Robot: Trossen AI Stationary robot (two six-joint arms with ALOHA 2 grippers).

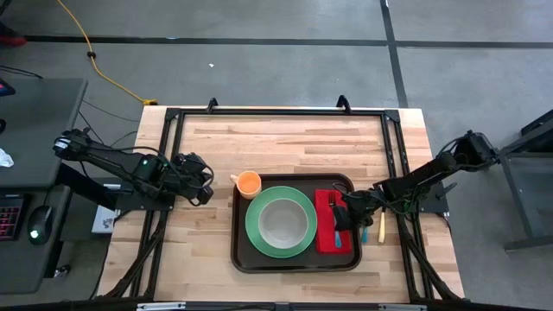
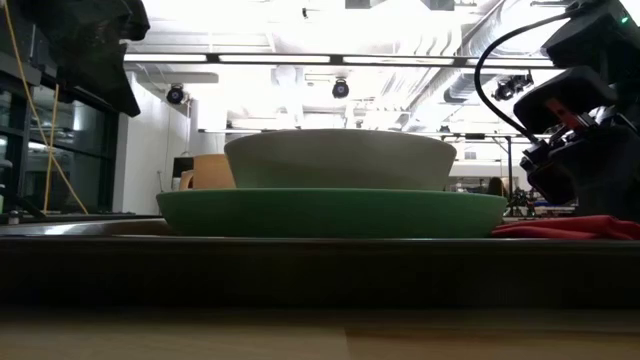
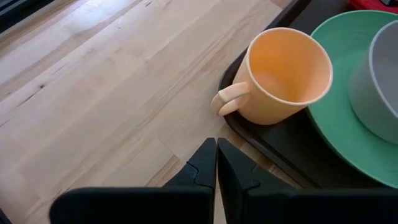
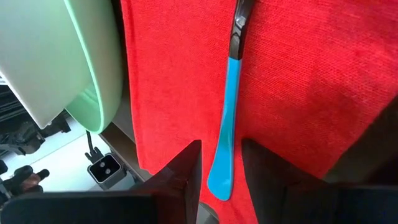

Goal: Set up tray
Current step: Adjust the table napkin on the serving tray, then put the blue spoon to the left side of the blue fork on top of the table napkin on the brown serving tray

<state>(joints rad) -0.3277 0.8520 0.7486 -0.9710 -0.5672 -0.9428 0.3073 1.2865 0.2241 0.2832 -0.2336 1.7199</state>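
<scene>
The dark brown tray (image 1: 241, 250) holds a green plate (image 1: 256, 235) with a grey bowl (image 1: 282, 222) on it. An orange cup (image 1: 249, 183) stands on the tray's far left corner. A red napkin (image 1: 327, 241) lies flat on the tray's right part, and a blue-handled utensil (image 4: 229, 106) lies on the napkin. My right gripper (image 4: 221, 180) is open over the napkin, one finger on each side of the blue handle's free end, with a small gap on each side. My left gripper (image 3: 216, 155) is shut over bare table just left of the cup (image 3: 286, 74).
A second utensil with a yellow handle (image 1: 380, 226) lies on the table just right of the tray. The wooden table (image 1: 285, 142) is bare beyond the tray toward the far edge and on the left. A black frame (image 1: 276, 111) runs around the table.
</scene>
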